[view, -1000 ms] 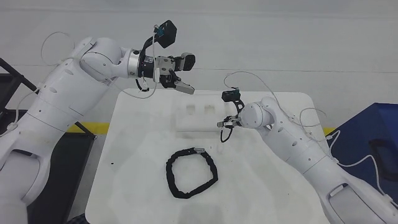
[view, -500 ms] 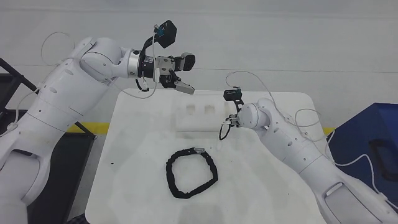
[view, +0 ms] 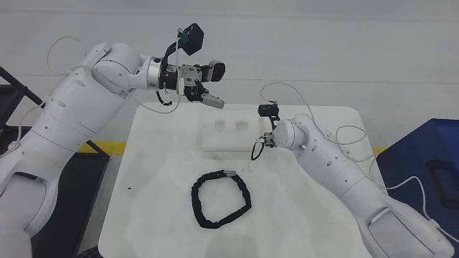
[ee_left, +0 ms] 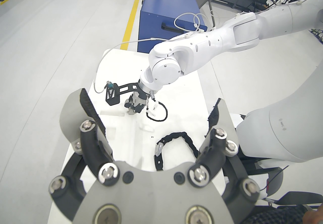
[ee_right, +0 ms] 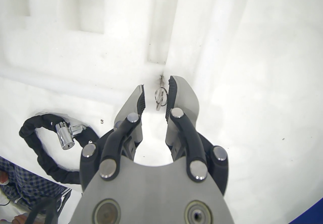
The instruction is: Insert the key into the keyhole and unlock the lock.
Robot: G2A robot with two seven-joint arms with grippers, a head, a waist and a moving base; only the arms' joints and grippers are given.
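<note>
Black fabric-sleeved chain lock (view: 221, 199) looped near the middle of the white surface (view: 308, 222), a little toward its left edge, with the chrome cylinder (view: 229, 173) on the side of the loop facing the far edge and its keyhole face showing in the right wrist view. White foam block (view: 229, 135) between the loop and the far edge, with two square pockets on top and a long narrow slot along one side. Small metal key (ee_right: 159, 101) on its wire ring at the near right corner of that block, about midway between the left and right edges of the surface and well apart from the cylinder. Right fingers (ee_right: 157, 82) low over the surface, parted only narrowly, one pad on each side of the key and not closed on it; ring close against one pad, though cannot tell whether touching. Left fingers (ee_left: 151, 100) raised high near the far left corner of the surface, spread wide with nothing between them, well apart from key, block and lock. Checked cloth of a person at the near edge in the right wrist view, not touching anything.
</note>
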